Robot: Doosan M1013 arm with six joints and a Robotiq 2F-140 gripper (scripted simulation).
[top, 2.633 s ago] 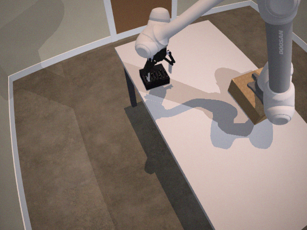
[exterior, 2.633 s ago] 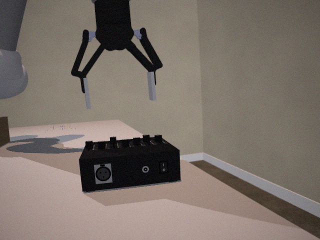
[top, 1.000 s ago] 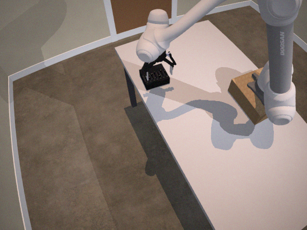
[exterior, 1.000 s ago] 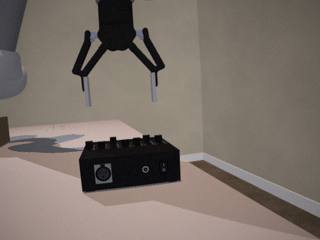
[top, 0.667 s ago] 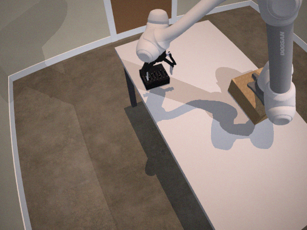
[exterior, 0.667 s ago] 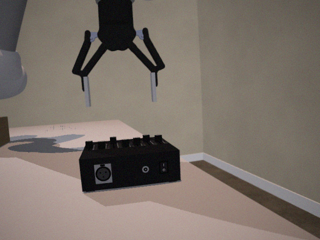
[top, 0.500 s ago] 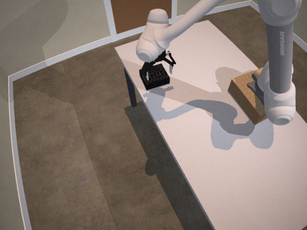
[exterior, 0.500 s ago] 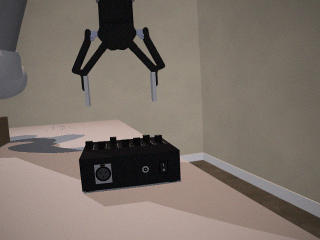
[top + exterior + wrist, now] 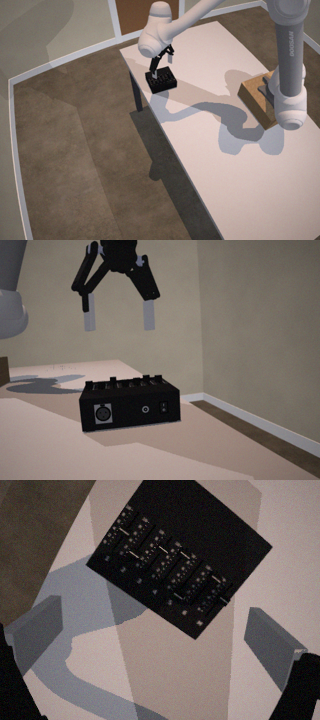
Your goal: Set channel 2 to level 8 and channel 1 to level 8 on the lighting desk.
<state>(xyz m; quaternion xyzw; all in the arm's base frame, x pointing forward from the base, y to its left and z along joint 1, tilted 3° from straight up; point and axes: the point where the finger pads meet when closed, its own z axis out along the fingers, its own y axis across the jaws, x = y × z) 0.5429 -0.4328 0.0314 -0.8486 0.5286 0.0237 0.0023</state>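
Observation:
The lighting desk (image 9: 161, 80) (image 9: 129, 405) (image 9: 180, 547) is a small black box near the table's far left corner. It carries a row of several faders with small caps at differing heights; the channel numbers are too small to read. My gripper (image 9: 119, 327) (image 9: 161, 67) (image 9: 155, 618) hangs wide open and empty well above the desk, turned at an angle to the fader row. In the wrist view the desk lies diagonally ahead of the fingers.
The white table (image 9: 232, 155) (image 9: 51, 446) holds a brown wooden block (image 9: 254, 100) under the arm's base at the right. The table's left edge drops to a brown floor (image 9: 77, 155). A wall stands close behind the desk (image 9: 258, 317).

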